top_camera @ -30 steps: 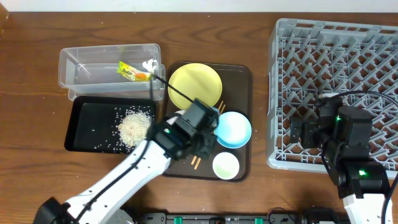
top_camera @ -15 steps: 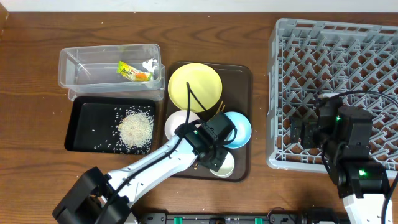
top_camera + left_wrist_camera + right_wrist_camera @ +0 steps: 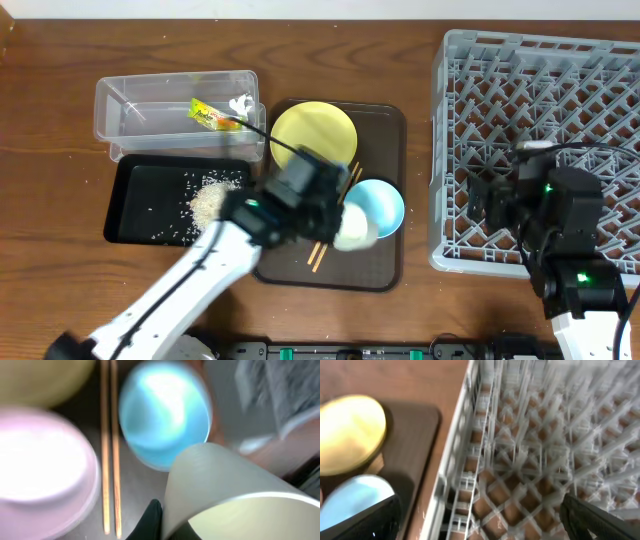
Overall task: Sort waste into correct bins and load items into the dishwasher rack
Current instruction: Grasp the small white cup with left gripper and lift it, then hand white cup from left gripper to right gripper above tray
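Left of brown tray: clear tub; matte black tray with grainy rice heap. Over brown tray: left gripper pinches smooth pale cup, beside glossy blue bowl. Right of it: grey lattice rack, right gripper above, jaws spread wide.

The wooden table carries four things. A clear plastic tub sits left of centre towards the far edge, with a black tray against its near side. A brown serving tray lies mid-table. The grey dishwasher rack fills the right edge.
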